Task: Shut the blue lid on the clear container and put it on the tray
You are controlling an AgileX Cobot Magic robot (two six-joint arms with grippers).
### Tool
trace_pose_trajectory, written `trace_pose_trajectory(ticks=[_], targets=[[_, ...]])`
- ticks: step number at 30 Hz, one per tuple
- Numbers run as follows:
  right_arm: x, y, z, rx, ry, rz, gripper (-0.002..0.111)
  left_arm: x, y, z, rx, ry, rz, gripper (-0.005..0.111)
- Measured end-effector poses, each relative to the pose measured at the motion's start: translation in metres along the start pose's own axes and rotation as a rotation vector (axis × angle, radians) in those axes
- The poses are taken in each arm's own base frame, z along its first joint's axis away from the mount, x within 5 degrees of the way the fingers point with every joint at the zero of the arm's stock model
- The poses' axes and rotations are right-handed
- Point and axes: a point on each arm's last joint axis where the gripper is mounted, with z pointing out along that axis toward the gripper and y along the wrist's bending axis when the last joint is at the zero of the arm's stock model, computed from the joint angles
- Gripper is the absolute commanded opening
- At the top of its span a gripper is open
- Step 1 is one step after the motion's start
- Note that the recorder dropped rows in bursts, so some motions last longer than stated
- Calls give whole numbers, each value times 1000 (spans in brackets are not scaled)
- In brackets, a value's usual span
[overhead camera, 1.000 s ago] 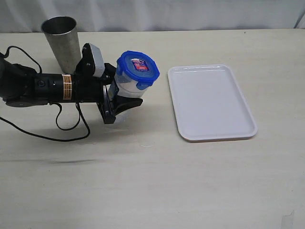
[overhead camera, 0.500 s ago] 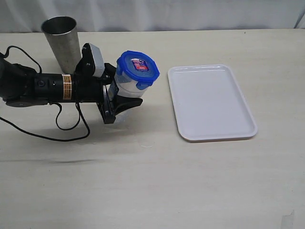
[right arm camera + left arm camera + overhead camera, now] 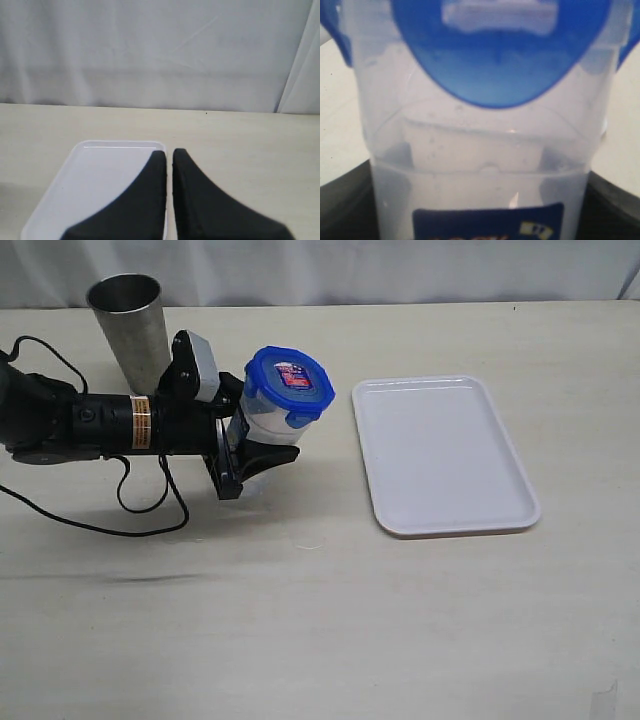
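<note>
White curtain cloth [image 3: 400, 270] backs a pale wood-grain table [image 3: 320, 620], seen from the near edge in the exterior view.

Left arm: it lies low over the table from the left edge. The left gripper [image 3: 255, 435] is closed around the tall, narrow clear plastic container [image 3: 270, 426], one black finger [image 3: 262, 462] on its near side and the other behind it. In the left wrist view the container wall [image 3: 480, 150] fills the frame, with dark finger surfaces [image 3: 342, 200] at either side and a dark blue label [image 3: 490, 222] on the wall.

Lid: the small round blue plastic lid [image 3: 290, 383] sits on the container's mouth, its red-and-white sticker [image 3: 292, 375] facing up, and one snap flap [image 3: 500, 55] hangs down over the rim. The container leans slightly; whether its base touches the table cannot be told.

Tray: the flat white rectangular plastic tray [image 3: 443, 455] lies in the right half of the table, apart from the container, and carries nothing.

Other items: a grey steel cup [image 3: 130, 325] stands upright near the far left corner, just behind the arm. A black cable [image 3: 120, 512] loops on the table towards the left edge.

Right arm: it is outside the exterior view. In the right wrist view the right gripper [image 3: 169, 200] has its two black fingers pressed together on nothing, short of the tray.
</note>
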Motion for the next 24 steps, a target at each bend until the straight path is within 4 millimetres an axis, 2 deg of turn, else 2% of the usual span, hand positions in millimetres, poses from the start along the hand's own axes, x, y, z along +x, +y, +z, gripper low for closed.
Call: trace_pose_trajectory(ticks=[7,14,24], targets=[[2,0,0,-1,17,0,4,0,0,0,0,0,0,0],[16,1,-1,-7,177,0,4,0,0,0,0,0,0,0],[17,1,-2,-7,187,0,4,-1,0,0,2,-6,0,0]])
